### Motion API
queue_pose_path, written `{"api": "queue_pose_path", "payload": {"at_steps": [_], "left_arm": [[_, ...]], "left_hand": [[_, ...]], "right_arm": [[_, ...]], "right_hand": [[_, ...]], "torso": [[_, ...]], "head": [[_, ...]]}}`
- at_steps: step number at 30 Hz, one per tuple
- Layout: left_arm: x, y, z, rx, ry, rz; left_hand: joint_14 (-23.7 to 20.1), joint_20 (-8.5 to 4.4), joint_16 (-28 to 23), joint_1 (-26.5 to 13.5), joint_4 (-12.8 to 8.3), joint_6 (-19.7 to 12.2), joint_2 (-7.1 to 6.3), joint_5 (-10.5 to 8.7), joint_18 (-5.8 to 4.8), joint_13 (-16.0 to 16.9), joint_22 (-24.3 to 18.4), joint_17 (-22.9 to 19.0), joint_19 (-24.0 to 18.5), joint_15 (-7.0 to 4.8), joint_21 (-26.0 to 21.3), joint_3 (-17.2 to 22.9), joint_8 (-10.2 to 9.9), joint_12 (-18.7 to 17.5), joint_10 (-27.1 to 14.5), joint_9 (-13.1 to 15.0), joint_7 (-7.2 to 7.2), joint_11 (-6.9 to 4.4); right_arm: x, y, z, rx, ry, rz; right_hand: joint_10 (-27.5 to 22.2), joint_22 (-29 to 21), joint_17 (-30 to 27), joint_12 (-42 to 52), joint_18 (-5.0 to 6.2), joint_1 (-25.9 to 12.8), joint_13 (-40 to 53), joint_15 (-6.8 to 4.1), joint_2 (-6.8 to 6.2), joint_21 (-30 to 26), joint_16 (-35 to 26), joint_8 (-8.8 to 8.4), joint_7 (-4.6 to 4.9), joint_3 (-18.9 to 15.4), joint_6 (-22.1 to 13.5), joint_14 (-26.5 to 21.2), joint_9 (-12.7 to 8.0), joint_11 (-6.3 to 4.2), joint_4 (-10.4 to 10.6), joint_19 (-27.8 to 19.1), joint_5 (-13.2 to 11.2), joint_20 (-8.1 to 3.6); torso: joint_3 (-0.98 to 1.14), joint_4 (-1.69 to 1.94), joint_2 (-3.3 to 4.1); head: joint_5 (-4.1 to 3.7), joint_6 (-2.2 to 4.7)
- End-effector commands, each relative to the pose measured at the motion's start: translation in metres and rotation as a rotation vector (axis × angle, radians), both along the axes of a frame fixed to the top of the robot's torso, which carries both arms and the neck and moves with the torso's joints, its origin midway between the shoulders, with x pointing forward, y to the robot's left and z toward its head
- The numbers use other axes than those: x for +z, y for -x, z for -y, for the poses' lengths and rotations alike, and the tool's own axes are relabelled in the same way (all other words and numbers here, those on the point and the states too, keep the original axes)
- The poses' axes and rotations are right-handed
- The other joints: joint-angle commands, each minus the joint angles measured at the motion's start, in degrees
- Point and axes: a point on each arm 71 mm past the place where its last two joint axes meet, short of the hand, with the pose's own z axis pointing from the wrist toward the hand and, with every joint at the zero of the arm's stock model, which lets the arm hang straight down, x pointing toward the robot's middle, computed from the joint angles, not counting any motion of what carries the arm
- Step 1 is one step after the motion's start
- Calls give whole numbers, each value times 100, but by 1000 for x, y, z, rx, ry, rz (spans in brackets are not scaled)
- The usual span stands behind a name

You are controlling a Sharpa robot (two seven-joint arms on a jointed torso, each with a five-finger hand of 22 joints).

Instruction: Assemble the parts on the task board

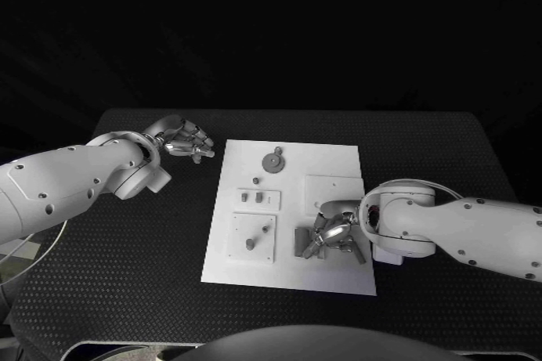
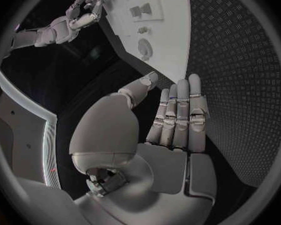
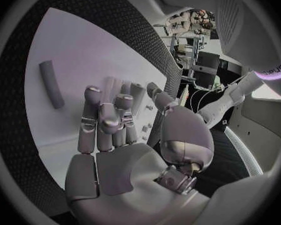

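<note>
White task board (image 1: 291, 212) lies mid-table (image 1: 135, 298), grey parts (image 1: 273, 162) scattered on it. We see our left robot hand (image 1: 183, 140) at ten o'clock off the board, holding nothing, fingers straight and side by side. Our right robot hand (image 1: 334, 232) hovers over the board at four o'clock, fingers curled; whether it pinches a part we cannot tell.

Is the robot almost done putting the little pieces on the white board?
Hard to say. Some grey parts stand in the task board. The right hand is over the board by a loose grey bar, holding nothing. The left hand waits open beside it.
</note>
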Motion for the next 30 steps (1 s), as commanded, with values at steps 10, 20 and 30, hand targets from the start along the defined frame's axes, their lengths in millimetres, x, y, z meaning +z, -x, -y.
{"api": "queue_pose_path", "payload": {"at_steps": [10, 20, 30], "left_arm": [[0, 0, 2, -13, 7, -6], [0, 1, 2, -14, 6, -10], [0, 1, 2, -13, 5, -11]], "left_hand": [[37, 4, -34, 33, 35, -44, 15, 29, 81, -9, 10, 12, 43, 11, -20, 1, 35, 1, -16, -10, -9, 40], [37, 5, -37, 31, 39, -43, 17, 29, 80, -10, 10, 15, 43, 11, -20, 1, 37, 1, -15, -10, -9, 40], [38, 5, -39, 28, 43, -42, 19, 28, 80, -11, 10, 18, 42, 12, -21, 0, 38, 1, -14, -10, -9, 40]], "right_arm": [[-3, 1, -5, 90, 79, 62], [-7, 2, -9, 103, 93, 72], [-8, 0, -6, 87, 97, 63]], "right_hand": [[85, 104, 1, 64, 72, 91, 16, -57, 36, 41, 61, 41, -4, 39, 117, 1, 27, -14, 44, 56, 14, -10], [131, 112, 12, 83, 72, 181, 20, -66, 379, 62, 99, 42, -20, -72, 175, -9, 45, -29, -77, 46, 12, -1], [150, 106, 13, 75, 72, -209, 14, -81, 596, 61, 124, 12, -34, -197, 216, -26, 37, -44, 205, 36, 13, 2]], "torso": [[-3, 3, 0], [-3, 5, 1], [-3, 1, 0]], "head": [[-4, -9], [-7, -12], [-8, -9]]}}
